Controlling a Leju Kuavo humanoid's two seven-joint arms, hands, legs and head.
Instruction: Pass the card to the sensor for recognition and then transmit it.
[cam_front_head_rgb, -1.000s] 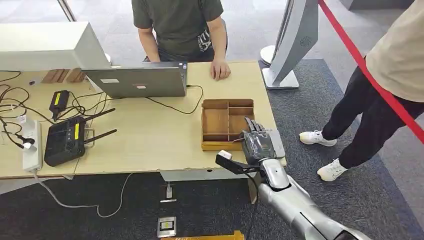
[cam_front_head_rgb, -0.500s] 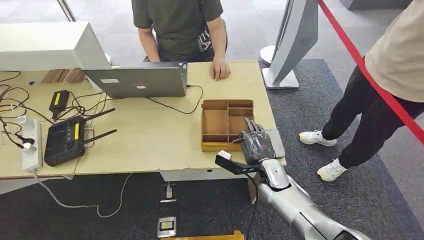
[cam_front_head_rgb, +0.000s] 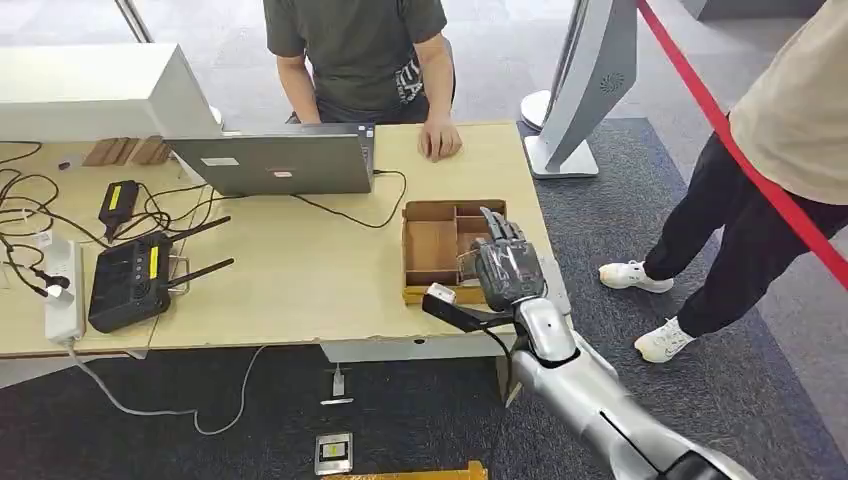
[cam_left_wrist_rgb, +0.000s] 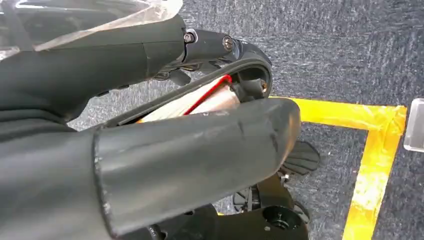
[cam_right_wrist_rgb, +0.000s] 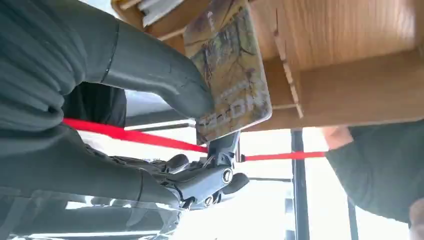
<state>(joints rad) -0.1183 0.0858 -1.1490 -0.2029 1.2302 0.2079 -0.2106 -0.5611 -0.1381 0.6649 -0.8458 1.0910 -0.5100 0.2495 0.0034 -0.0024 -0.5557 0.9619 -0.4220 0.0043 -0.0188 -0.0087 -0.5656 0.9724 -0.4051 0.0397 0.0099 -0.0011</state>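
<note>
Your right hand (cam_front_head_rgb: 508, 268) hangs over the wooden tray (cam_front_head_rgb: 430, 240) at the right end of the table (cam_front_head_rgb: 300, 270), its thumb and a finger pinching the card (cam_right_wrist_rgb: 231, 70); in the right wrist view you see the card's printed face held above the tray's dividers, partly hidden by the thumb. In the head view the card itself is too small and too hidden by the hand to make out. Just beside the tray, at the table's right edge, a grey flat pad (cam_front_head_rgb: 553, 280) peeks out from under your hand. A person (cam_front_head_rgb: 360, 50) sits at the far side of the table with one hand (cam_front_head_rgb: 440, 140) resting on the tabletop, well apart from the tray. In front of that person stands an open laptop (cam_front_head_rgb: 275, 160), its cable (cam_front_head_rgb: 345, 212) running across the table toward the tray. Further left lie a black router (cam_front_head_rgb: 130, 280) with antennas, a power strip (cam_front_head_rgb: 63, 290) and tangled wires. A second person (cam_front_head_rgb: 770, 160) stands to the right behind a red barrier tape (cam_front_head_rgb: 740, 150), near a grey stand (cam_front_head_rgb: 585, 90). Your left hand (cam_left_wrist_rgb: 150, 150) hangs over dark carpet with yellow floor tape (cam_left_wrist_rgb: 375, 150); you cannot tell from the picture whether its fingers are apart or together.
</note>
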